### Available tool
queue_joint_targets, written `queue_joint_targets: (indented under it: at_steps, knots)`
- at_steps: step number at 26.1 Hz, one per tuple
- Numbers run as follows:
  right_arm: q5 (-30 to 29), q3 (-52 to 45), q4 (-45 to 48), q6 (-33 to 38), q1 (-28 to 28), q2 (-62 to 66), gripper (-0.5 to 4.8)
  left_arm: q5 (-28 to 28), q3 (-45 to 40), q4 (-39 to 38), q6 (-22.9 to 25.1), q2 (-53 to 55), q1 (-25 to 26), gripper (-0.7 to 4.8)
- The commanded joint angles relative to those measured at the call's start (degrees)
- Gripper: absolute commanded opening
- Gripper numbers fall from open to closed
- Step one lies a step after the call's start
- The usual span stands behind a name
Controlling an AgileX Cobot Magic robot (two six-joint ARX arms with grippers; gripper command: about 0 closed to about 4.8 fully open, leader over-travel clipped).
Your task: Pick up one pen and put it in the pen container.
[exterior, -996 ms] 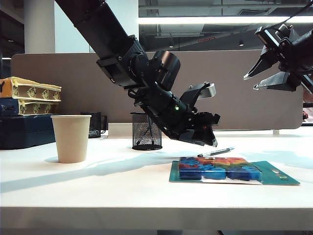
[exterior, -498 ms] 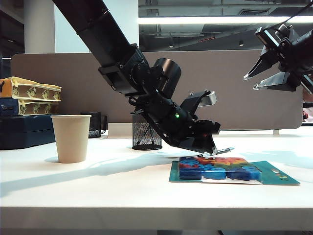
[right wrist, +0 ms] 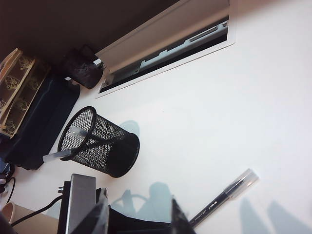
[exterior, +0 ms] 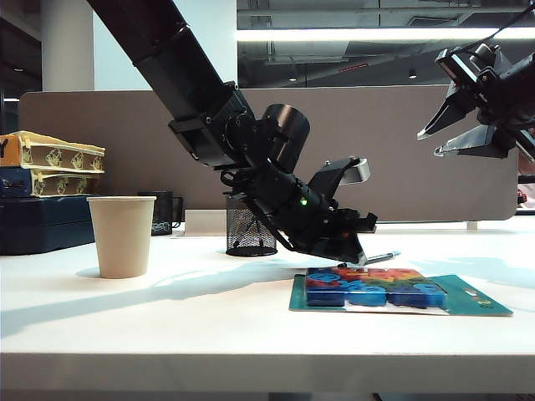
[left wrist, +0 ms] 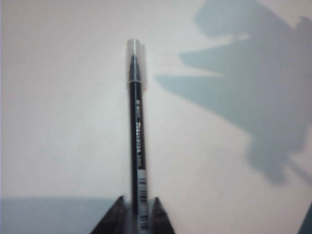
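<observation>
On the tabletop, pen: black barrel with a clear pale cap, the pen lies flat on the white tabletop; in the exterior view only its cap end shows past the left gripper.
Pen, neighbours: just behind a teal card carrying a block of coloured pieces; well apart from the pen container.
Left gripper: the left gripper is lowered to the tabletop at the pen's printed rear end; in the exterior view it sits at the centre, tilted steeply down.
Left fingers: the two dark fingers stand one on each side of the barrel, with only narrow gaps; whether they press on the pen cannot be told.
Pen container: black wire-mesh cup stands upright on the tabletop behind the left arm; the right wrist view shows pens already inside it.
Right gripper: the right gripper hangs high at the right of the exterior view, well above the tabletop.
Right fingers: apart and holding nothing.
Paper cup: a beige paper cup stands at the left, well apart from the pen.
Background: stacked boxes and a dark cup sit at the far left, before a brown partition.
</observation>
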Motion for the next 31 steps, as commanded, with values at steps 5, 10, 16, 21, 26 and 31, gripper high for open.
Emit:
queue_joint_targets:
  at_steps: [5, 10, 16, 21, 26, 31]
  knots:
    - [0.6, 0.2, 0.7, -0.4, -0.1, 0.1, 1.59, 0.3, 0.1, -0.7, -1.0, 0.2, 0.9, 0.65]
    - [1.0, 0.2, 0.7, -0.4, -0.1, 0.1, 1.59, 0.4, 0.1, -0.7, -1.0, 0.2, 0.9, 0.20]
    - [1.4, 0.2, 0.7, -0.4, -0.1, 0.1, 1.59, 0.3, 0.1, -0.7, -1.0, -0.1, 0.9, 0.16]
    - [1.4, 0.2, 0.7, -0.4, -0.1, 0.1, 1.59, 0.2, 0.1, -0.6, -0.8, -1.0, 0.9, 0.16]
    - [1.4, 0.2, 0.6, -0.4, -0.1, 0.1, 1.59, -0.1, 0.1, -0.6, -0.5, -3.2, 1.1, 0.16]
    - [1.4, 0.2, 0.7, 0.0, 0.0, 0.2, 1.59, -1.2, 0.0, -1.2, 0.2, -5.9, 1.2, 0.16]
